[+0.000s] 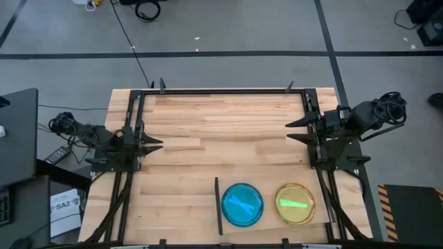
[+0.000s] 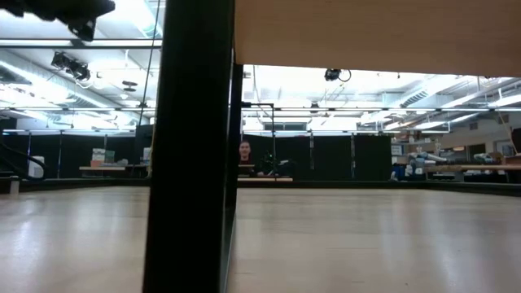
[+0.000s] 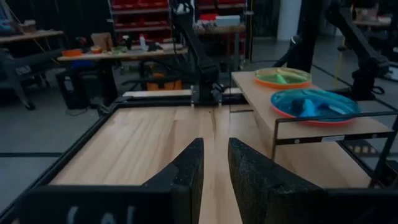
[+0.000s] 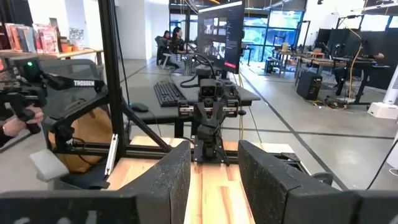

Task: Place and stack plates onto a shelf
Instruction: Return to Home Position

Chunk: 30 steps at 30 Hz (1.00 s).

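The shelf (image 1: pixel 270 185) is a pale board with a black strip (image 1: pixel 217 206) along its left edge, at the table's near edge; in the left wrist view it stands raised on a thin black frame (image 3: pixel 323 127). Two piles of plates rest on it: a blue plate (image 1: pixel 242 204) over a pink rim (image 3: pixel 314 118), and a green plate (image 1: pixel 295 203) over orange ones (image 3: pixel 283 78). My left gripper (image 1: pixel 156 144) moves, part open, at the table's left side, my right gripper (image 1: pixel 292 130) waits part open at the right side. Both are far from the plates.
A black frame (image 1: pixel 221 90) rims the planked tabletop (image 1: pixel 221 131), whose middle lies bare between the arms. In the low view a thick black post (image 2: pixel 191 163) and the board's underside (image 2: pixel 374 32) block much of the sight. People sit at desks (image 4: pixel 171 37) beyond the table.
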{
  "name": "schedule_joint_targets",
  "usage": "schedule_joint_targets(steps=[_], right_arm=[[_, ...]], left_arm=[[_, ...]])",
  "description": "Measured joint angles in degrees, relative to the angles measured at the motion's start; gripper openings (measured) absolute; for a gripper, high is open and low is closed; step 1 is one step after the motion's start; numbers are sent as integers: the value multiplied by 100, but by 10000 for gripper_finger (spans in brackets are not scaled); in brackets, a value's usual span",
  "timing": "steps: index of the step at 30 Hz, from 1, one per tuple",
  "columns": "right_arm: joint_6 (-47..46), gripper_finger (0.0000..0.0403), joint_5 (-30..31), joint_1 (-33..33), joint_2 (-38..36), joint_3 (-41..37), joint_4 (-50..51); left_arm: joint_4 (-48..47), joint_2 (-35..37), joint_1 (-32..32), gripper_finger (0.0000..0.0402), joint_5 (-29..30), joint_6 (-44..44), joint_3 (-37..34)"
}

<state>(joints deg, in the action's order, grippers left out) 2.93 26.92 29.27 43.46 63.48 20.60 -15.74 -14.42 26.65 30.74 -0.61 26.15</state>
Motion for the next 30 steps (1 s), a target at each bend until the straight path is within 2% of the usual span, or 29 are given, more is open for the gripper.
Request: schedule_joint_targets(steps=[10,18,24,26,30], right_arm=[[-1,140,-2,-3,2,0,0],[1,140,-4,-4,2,0,9],[11,140,-4,-5,9,0,20],[12,140,-3,-5,10,0,20],[16,140,-2,-10,41,0,20]], left_arm=[[20,1402,-11,79,83,677,-670],[621,1424,-22,79,272,1222,-1144],[1532,1417,-36,79,425,1794,-1619],[1941,1419,-129,79,539,1993,-1771],[2163,1417,-473,79,527,2110,-1976]])
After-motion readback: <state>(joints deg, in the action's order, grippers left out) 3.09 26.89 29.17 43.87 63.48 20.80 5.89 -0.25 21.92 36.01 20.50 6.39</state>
